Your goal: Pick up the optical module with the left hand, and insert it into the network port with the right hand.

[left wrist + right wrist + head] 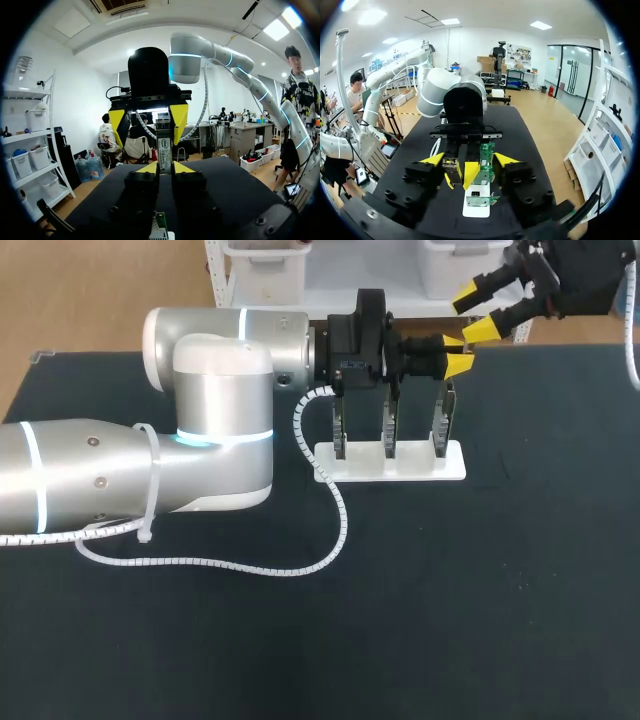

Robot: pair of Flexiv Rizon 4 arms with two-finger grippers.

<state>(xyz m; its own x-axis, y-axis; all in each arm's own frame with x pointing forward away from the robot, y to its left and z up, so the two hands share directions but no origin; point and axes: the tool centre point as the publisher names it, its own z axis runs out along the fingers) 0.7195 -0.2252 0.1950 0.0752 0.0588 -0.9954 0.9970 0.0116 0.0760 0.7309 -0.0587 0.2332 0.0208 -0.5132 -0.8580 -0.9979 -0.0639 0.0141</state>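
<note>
Left arm [120, 470] lies stretched across the table [450, 620], wrist turned level. The left gripper [164, 167] is clamped on the optical module [164, 142], which pokes out past its yellow tips, up over the white holder [455, 465] and its three upright green boards [388, 430]. Right gripper [478, 312] hangs at the table's far edge, facing the left one, fingers spread wide and gripping nothing. From overhead the module is lost among the left tips. The network port is too small to pick out on the boards, and the right arm is cut off at the corner.
</note>
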